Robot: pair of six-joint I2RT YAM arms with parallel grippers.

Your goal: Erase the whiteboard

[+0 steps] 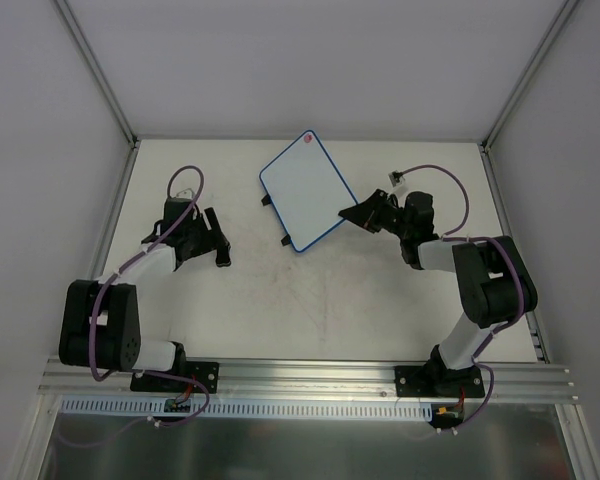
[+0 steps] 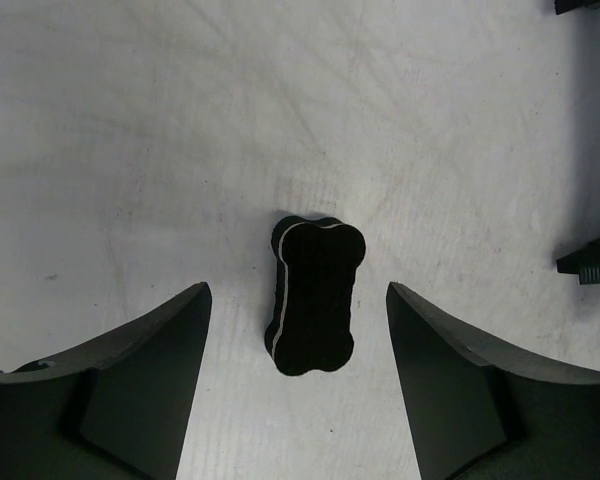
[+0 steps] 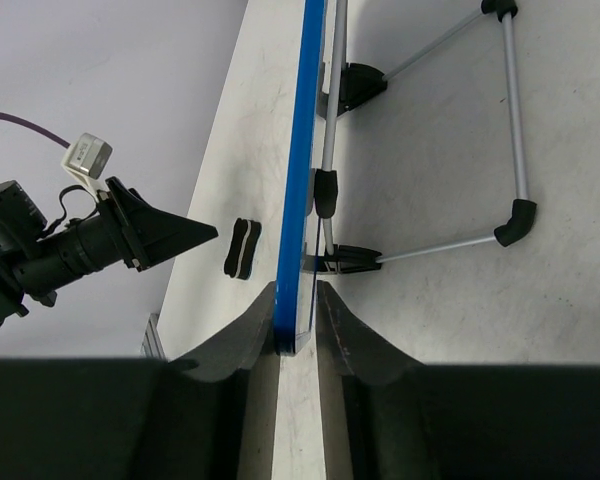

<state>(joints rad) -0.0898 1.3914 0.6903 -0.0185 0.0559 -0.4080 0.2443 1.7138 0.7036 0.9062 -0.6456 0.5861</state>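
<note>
Whiteboard (image 1: 305,190) first: it is on the table (image 1: 330,300), turned at an angle, with a blue frame all round. Its face looks clean to me except for a pink-red dot (image 1: 305,140) at its far corner. The right gripper (image 3: 295,312) is clamped on the board's right-hand edge, the blue frame pinched between its fingers. I can't tell whether the board lies flat or is tipped up a little.

Off the board's left side, apart from it, a small black bone-shaped eraser (image 2: 315,295) lies on the table. The left gripper (image 2: 296,292) hangs straight above that eraser, spread wide. One finger stands on each side with bare table between finger and block, so nothing is gripped. The black tabs (image 2: 590,265) on the board's left edge show in the left wrist view, so I'd say the reach across to the board is short.

My read is that this is the eraser pick-up, with the board already steadied and no wiping begun. Next, the left arm needs to drop until its fingers bracket the block's long sides. It should then close firmly, lift, travel right onto the board's face and rub toward the dot. The right hand should hold firm, since wiping pressure could skid or twist the board.
</note>
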